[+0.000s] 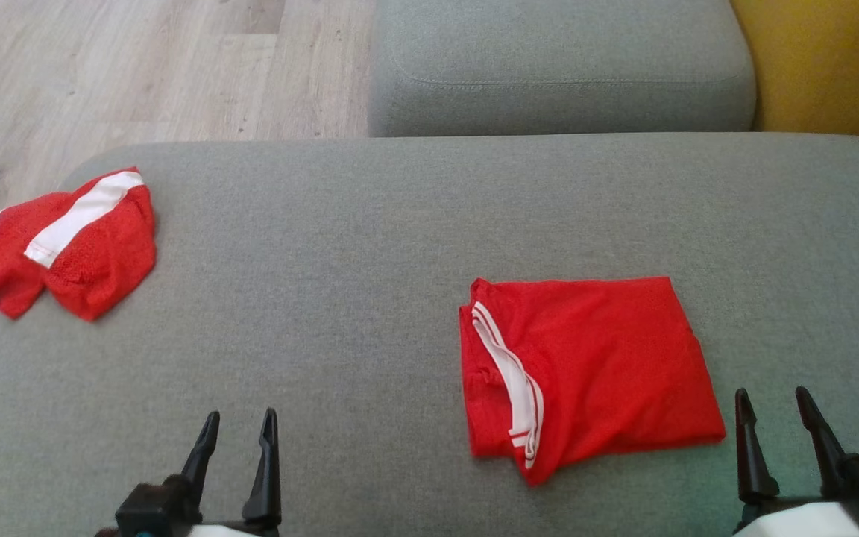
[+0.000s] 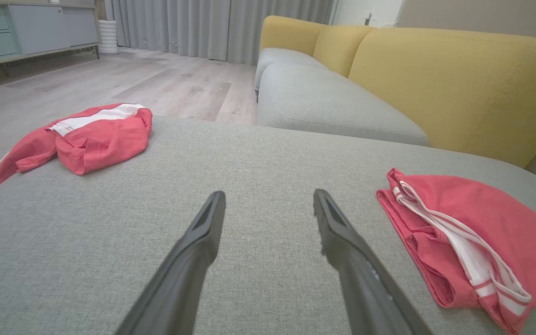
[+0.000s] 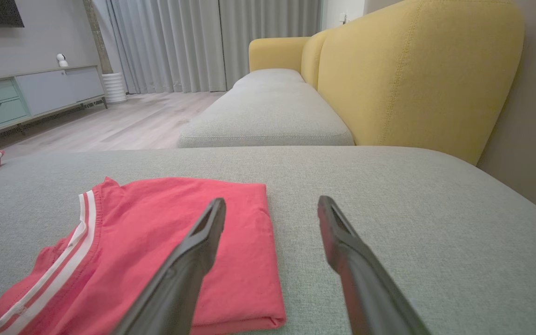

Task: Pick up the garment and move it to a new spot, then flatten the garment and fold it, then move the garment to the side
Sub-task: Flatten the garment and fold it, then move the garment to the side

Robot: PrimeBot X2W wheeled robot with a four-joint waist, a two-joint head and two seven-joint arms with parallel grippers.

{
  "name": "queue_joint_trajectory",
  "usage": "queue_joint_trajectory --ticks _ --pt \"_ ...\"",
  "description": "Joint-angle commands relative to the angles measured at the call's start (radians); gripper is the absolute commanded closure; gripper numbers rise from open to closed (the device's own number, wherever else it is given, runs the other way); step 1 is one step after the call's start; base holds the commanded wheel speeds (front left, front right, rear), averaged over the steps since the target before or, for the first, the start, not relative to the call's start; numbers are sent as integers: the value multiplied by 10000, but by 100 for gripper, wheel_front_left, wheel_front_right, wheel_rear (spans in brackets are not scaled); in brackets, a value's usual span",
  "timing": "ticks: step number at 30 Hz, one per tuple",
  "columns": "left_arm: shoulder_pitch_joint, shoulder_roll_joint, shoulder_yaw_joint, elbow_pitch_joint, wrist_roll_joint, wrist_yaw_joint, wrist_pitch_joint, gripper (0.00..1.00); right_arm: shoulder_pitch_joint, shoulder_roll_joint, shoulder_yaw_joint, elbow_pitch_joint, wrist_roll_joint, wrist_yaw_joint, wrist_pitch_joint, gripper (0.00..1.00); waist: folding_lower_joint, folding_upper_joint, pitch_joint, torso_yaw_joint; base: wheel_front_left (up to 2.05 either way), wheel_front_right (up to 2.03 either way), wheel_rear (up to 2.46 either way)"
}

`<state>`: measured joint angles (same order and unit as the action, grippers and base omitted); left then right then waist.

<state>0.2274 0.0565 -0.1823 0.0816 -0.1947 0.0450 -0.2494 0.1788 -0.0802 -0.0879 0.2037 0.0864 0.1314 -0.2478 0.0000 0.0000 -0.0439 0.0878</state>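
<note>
Garment (image 1: 601, 358) lies folded on grey cushion (image 1: 362, 298), crumpled red cloth (image 1: 94, 253) well apart

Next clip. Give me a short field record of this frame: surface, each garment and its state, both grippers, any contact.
surface: grey sofa cushion
folded garment: red, white trim, lying flat toward the robot's right
crumpled garment: red, white stripe, bunched at the cushion's left edge
left gripper: open, fingers apart, holding nothing
right gripper: open, holding nothing, just right of the folded garment
contact: none seen between fingers and garments
</note>
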Motion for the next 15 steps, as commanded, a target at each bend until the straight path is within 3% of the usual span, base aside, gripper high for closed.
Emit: queue_joint_trajectory --ticks 1,15 --pt "-242 -62 325 -315 70 37 -124 0 -242 -156 200 -326 -86 -7 -138 0 0 0 5 4 0 0 0" --pt "-313 -62 285 -301 84 -1 -124 0 -562 -339 117 -404 146 -7 -139 0 0 0 237 63 0 0 0"
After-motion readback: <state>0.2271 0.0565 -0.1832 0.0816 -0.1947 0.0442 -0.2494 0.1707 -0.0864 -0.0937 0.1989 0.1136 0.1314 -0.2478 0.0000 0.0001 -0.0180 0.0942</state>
